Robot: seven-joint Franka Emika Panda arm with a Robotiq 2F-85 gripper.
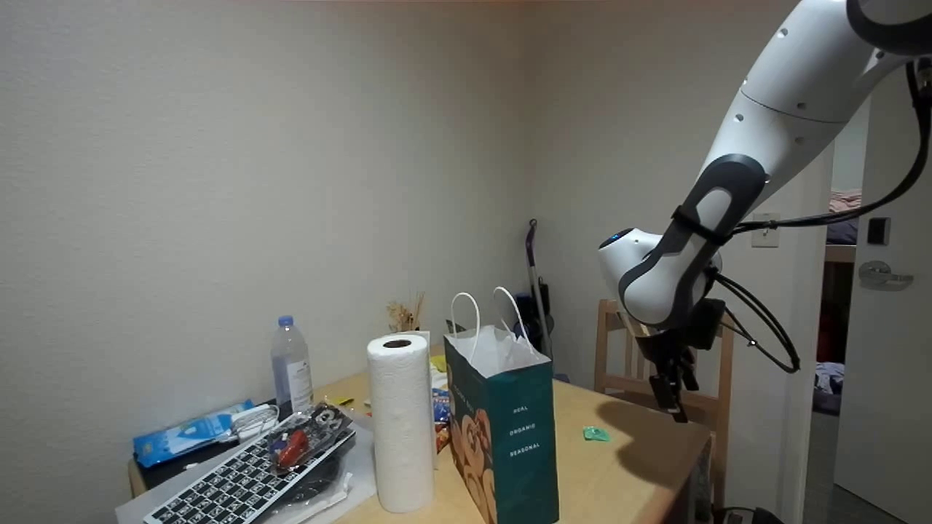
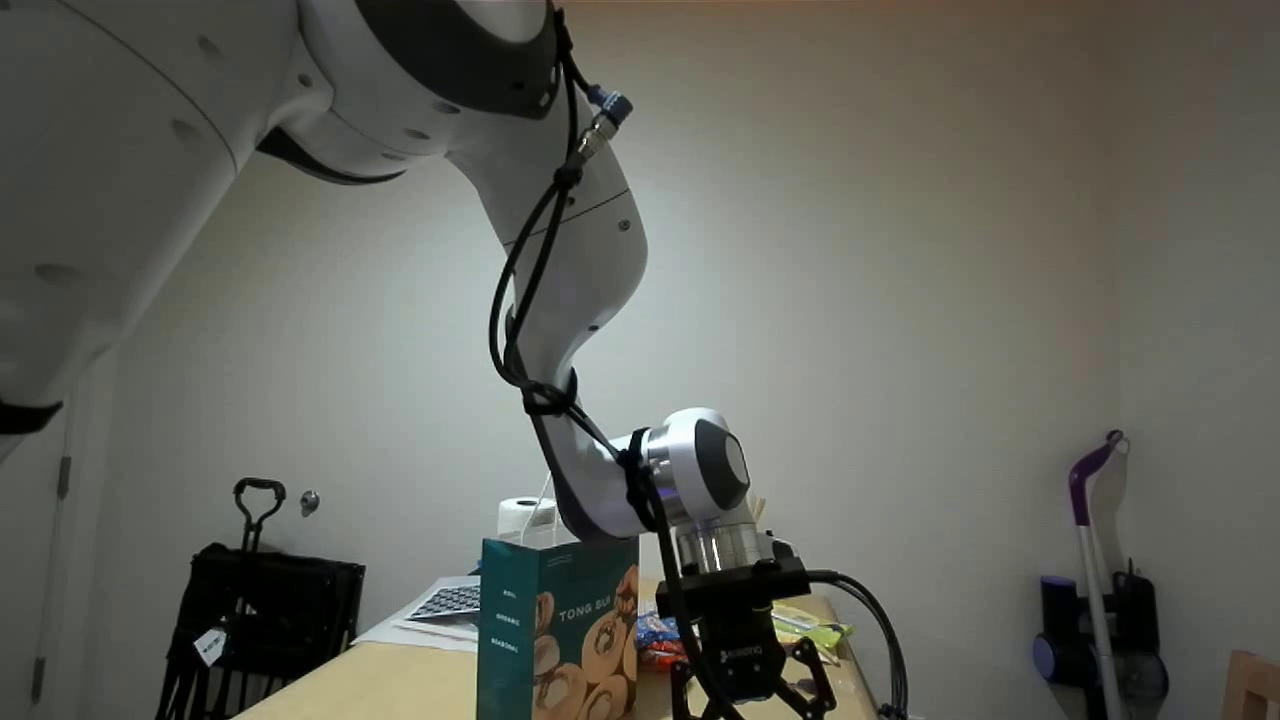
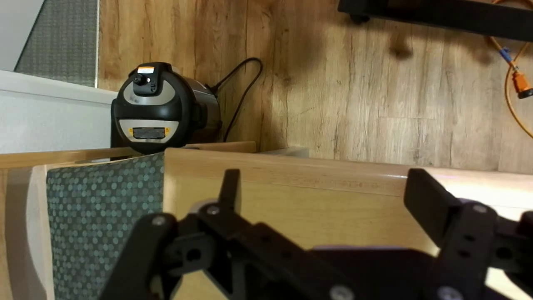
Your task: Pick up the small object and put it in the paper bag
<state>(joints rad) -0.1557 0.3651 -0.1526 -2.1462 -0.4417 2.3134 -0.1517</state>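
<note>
Wall [image 1: 255,160]: plain, off-white, at 10 o'clock in an exterior view
Door [image 1: 899,313]: pale, ajar, 3 o'clock there
Chair [image 1: 622,384]: wooden, 4 o'clock there
Table [image 1: 597,473]: light wood, 5 o'clock
Floor [image 3: 362,96]: wood-grained planks, 2 o'clock, wrist view

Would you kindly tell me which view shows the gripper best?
The wrist view: the gripper appears large, fingers spread apart. Both exterior views show it smaller; in an exterior view the frame crops the gripper at its fingers.
</note>
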